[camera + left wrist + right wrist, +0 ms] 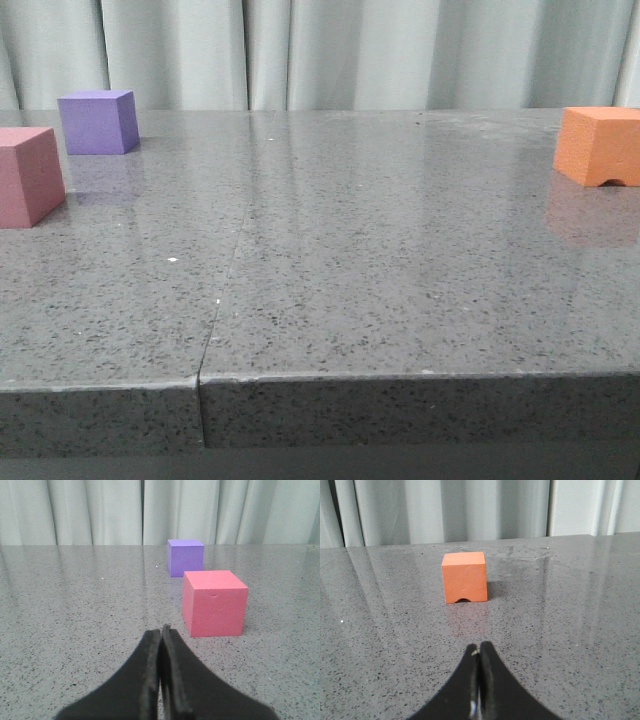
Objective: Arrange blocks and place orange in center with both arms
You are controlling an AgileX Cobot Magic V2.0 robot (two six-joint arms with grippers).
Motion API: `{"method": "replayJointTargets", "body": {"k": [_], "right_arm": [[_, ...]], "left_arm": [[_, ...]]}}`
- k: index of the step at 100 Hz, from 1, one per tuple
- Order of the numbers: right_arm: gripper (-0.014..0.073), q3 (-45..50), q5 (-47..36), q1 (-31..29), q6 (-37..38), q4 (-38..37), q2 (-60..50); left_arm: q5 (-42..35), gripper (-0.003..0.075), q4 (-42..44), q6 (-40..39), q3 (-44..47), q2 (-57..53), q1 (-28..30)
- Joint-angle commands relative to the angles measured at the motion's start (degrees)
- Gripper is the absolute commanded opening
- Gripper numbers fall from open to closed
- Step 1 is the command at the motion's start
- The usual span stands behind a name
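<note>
In the front view the purple cube [98, 121] stands at the far left, the pink-red cube [28, 175] in front of it at the left edge, and the orange cube [600, 146] with its arched notch at the right edge. No gripper shows in the front view. In the left wrist view my left gripper [161, 630] is shut and empty, short of the pink-red cube [214, 602]; the purple cube [185, 557] stands behind it. In the right wrist view my right gripper [479, 647] is shut and empty, well short of the orange cube [464, 576].
The grey speckled table [330, 260] has a seam [235, 260] running from front to back left of its middle, and its front edge [400, 378] is near the camera. Pale curtains [330, 50] hang behind the table.
</note>
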Motion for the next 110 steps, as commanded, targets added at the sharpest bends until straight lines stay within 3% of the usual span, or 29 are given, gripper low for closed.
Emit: {"method": "replayJointTargets", "body": {"k": [1, 88, 110], "right_arm": [[-0.0069, -0.90, -4.81, -0.10, -0.06, -0.03, -1.34], [-0.0069, -1.16, -6.04, -0.10, -0.06, 0.55, -1.34], [-0.0069, -7.05, 2.41, -0.10, -0.06, 2.33, 0.86]], "left_arm": [[-4.77, -0.0020, -0.56, 0.07, 2.23, -1.61, 0.11], [-4.77, -0.0020, -0.56, 0.07, 2.23, -1.61, 0.11], [-4.77, -0.0020, -0.56, 0.07, 2.23, -1.61, 0.11]]}}
